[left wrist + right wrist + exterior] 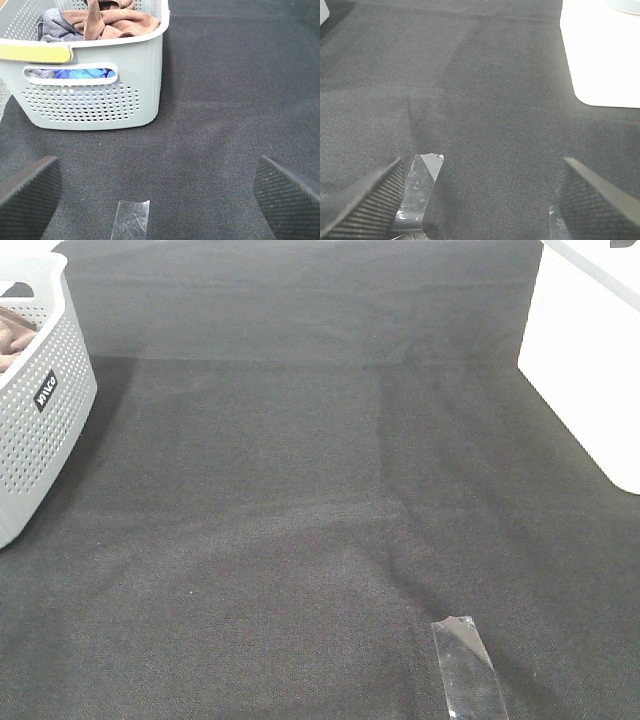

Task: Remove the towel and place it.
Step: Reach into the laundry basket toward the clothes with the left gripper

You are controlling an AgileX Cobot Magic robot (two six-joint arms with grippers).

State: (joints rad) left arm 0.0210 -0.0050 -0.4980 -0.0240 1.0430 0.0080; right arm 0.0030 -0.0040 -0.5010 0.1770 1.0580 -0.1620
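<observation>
Towel (122,22) bunched inside basket (145,65). My left hand (160,195) spread wide, empty, near basket. My right hand (481,200) spread wide, empty.

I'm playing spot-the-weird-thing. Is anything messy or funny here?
Yes: a strip of clear tape is stuck askew on the black table cover, with a ragged end. The brown towel lies crumpled in the basket.

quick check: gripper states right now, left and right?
Left gripper: open, holding nothing.
Right gripper: open, holding nothing.
</observation>
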